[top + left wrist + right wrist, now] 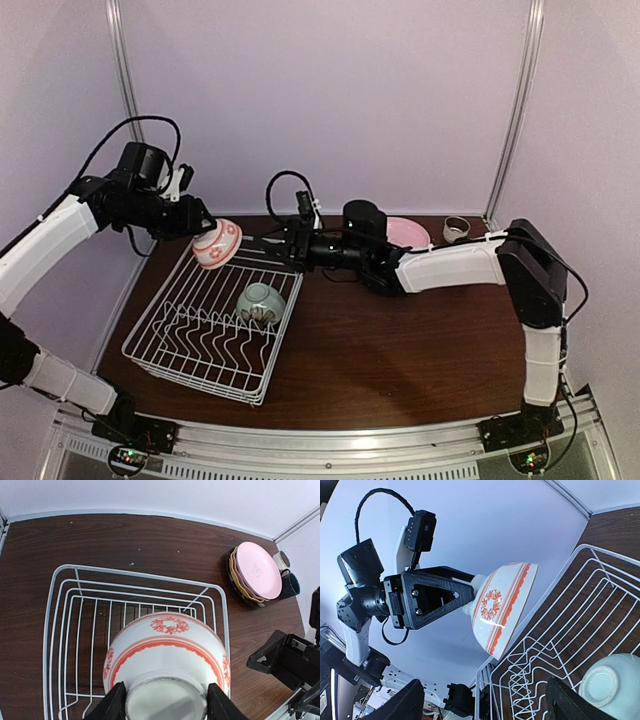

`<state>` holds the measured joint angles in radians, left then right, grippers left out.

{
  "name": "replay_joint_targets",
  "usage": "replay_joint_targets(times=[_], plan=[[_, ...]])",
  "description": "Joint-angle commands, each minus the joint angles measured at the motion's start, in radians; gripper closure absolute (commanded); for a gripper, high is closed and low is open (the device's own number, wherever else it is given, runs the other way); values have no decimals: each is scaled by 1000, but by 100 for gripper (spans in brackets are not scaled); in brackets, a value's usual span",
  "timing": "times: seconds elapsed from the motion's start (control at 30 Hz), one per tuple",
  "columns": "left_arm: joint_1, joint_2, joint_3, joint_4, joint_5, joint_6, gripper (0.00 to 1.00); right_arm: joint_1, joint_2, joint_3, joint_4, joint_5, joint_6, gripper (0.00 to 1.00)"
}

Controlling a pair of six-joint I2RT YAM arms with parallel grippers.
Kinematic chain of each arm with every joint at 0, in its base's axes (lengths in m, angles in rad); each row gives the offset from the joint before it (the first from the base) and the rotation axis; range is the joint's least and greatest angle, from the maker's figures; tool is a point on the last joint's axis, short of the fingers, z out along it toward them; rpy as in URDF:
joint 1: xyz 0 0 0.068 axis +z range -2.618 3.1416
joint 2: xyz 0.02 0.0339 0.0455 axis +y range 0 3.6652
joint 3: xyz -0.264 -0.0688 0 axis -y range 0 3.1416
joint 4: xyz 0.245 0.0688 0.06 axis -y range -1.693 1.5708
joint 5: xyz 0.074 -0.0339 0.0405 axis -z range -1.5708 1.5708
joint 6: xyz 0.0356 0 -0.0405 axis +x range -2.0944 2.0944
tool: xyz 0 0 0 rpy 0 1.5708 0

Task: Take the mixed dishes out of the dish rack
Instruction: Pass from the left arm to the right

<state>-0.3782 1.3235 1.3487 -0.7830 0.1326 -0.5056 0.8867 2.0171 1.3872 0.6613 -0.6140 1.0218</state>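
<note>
My left gripper (203, 230) is shut on the foot of the white-red patterned bowl (218, 243) and holds it tilted in the air over the far corner of the white wire dish rack (160, 325). In the left wrist view the bowl (167, 660) sits between the fingers of that gripper (166, 706). A pale green bowl (260, 302) lies upside down in the rack. My right gripper (272, 242) is open and empty, just right of the held bowl (502, 605), which fills the space ahead of it (485, 705).
A stack of plates with a light pink one on top (408, 232) stands at the back right, with a beige-brown cup (457, 229) beside it. In the left wrist view a dark green cup (291, 584) sits next to the stack (257, 570). The right arm (290, 660) is close by.
</note>
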Motion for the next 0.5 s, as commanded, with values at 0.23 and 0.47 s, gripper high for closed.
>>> replay_joint_targets(times=[0.23,0.47], plan=[[6,-85,-1,100,168,-11,75,27,128,115,245,-67,195,20],[6,-102,-46,166,243,-42,75,41,185,176,375,-100,296,31]])
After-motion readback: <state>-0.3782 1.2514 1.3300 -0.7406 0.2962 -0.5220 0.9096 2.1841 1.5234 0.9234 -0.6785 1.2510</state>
